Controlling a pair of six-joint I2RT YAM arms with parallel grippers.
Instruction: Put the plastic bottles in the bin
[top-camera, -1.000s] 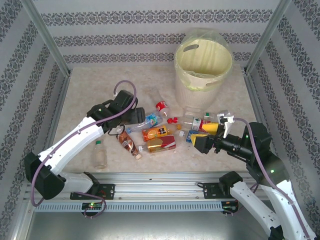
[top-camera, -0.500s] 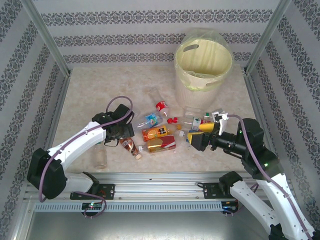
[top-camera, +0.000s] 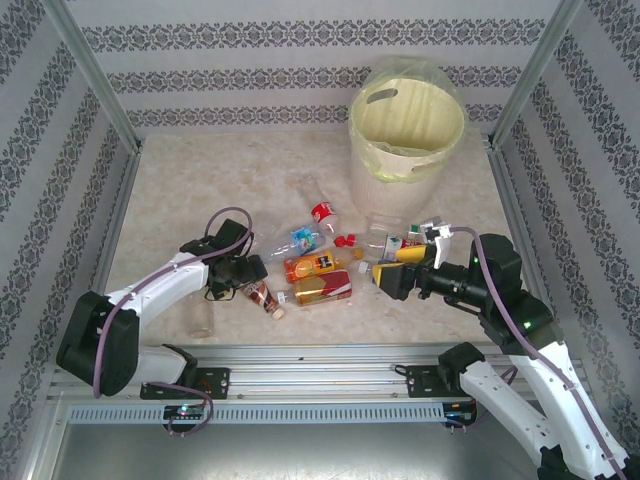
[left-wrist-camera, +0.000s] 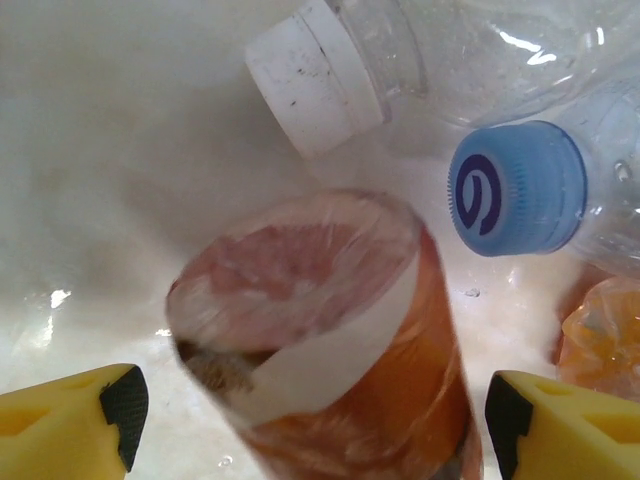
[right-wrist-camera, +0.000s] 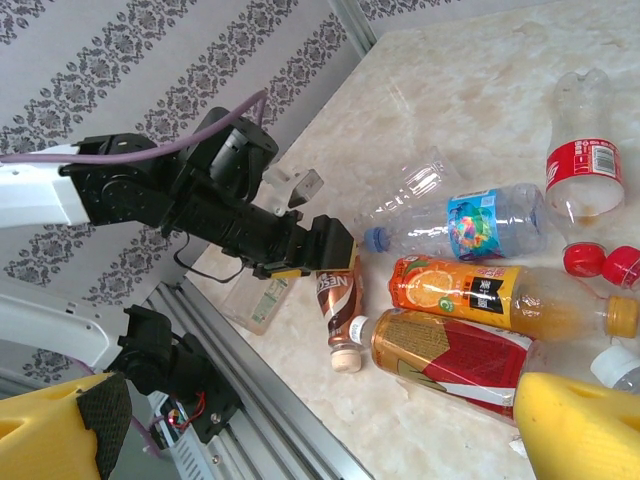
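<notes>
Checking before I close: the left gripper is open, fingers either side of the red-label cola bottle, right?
Wrong bottle. The left gripper is open, fingers either side of the brown coffee bottle; the left wrist view shows it.

Left arm (top-camera: 150, 288): white shell links and black joint housings. A mauve cable (top-camera: 232, 212) loops over the wrist and runs back to the black base block.

Right arm (top-camera: 545, 365): the same white-and-black build with the same mauve cable, and small green lights on the black joint housing.

Both bases are bolted to the aluminium rail (top-camera: 320, 358). Just below the rail, near the left base, there is a small green-and-red indicator.

Left hand (left-wrist-camera: 315, 425): yellow fingers (left-wrist-camera: 60, 425), each with a black pad on its inner face.

Right hand (right-wrist-camera: 320, 420): yellow fingers too, with a dark textured pad on one.
</notes>
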